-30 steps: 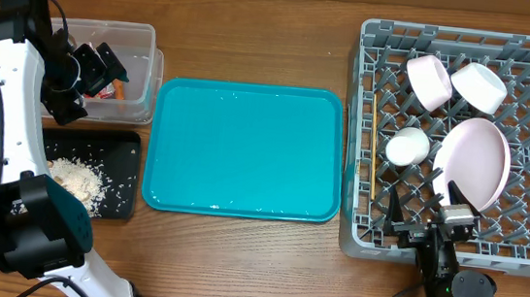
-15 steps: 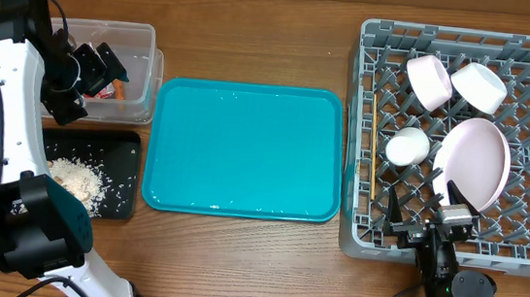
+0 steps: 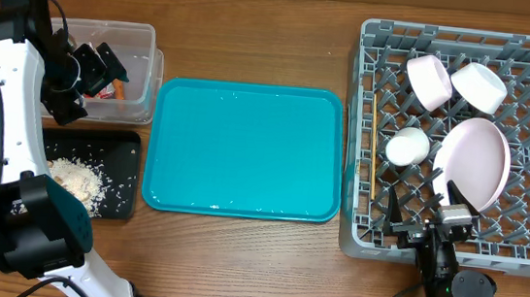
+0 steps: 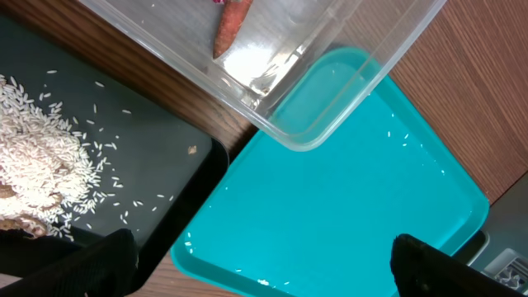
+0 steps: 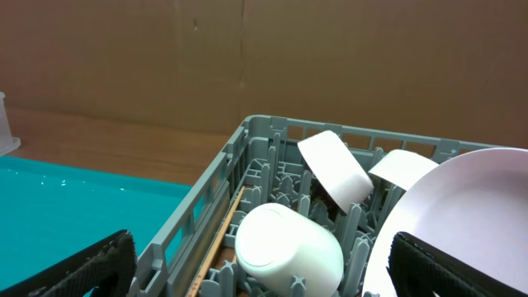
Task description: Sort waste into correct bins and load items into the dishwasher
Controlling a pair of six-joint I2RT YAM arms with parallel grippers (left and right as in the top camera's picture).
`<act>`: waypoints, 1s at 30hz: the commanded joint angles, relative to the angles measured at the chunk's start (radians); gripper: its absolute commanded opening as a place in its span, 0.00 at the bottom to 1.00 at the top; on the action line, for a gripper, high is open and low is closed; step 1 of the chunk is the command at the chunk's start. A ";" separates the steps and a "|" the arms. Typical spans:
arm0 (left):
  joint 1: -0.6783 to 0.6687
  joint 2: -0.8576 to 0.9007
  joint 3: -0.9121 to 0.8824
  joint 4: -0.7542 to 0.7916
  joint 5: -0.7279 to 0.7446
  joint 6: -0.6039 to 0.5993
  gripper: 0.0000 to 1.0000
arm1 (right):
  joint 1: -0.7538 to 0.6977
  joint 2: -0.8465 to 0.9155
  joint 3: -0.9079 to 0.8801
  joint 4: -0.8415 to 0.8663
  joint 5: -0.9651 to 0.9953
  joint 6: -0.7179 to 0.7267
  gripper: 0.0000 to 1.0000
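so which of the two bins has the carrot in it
The clear tub; the carrot lies inside it. The black tray holds white rice instead.

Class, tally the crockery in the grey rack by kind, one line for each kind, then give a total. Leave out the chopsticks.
Plate: 1
Bowls: 2
Cup: 1
Total: 4
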 commanded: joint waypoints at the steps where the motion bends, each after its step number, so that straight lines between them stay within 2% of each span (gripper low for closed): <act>1: -0.004 -0.047 0.018 -0.002 -0.002 0.023 1.00 | -0.003 -0.011 -0.011 0.006 -0.002 -0.004 1.00; 8: -0.055 -0.169 0.018 -0.002 -0.002 0.023 1.00 | -0.003 -0.011 -0.011 0.006 -0.003 -0.004 1.00; 23: -0.322 -0.792 0.007 -0.003 -0.001 0.023 1.00 | -0.003 -0.011 -0.011 0.006 -0.003 -0.004 1.00; 30: -0.340 -1.072 -0.145 -0.004 -0.053 0.023 1.00 | -0.003 -0.011 -0.011 0.006 -0.002 -0.004 1.00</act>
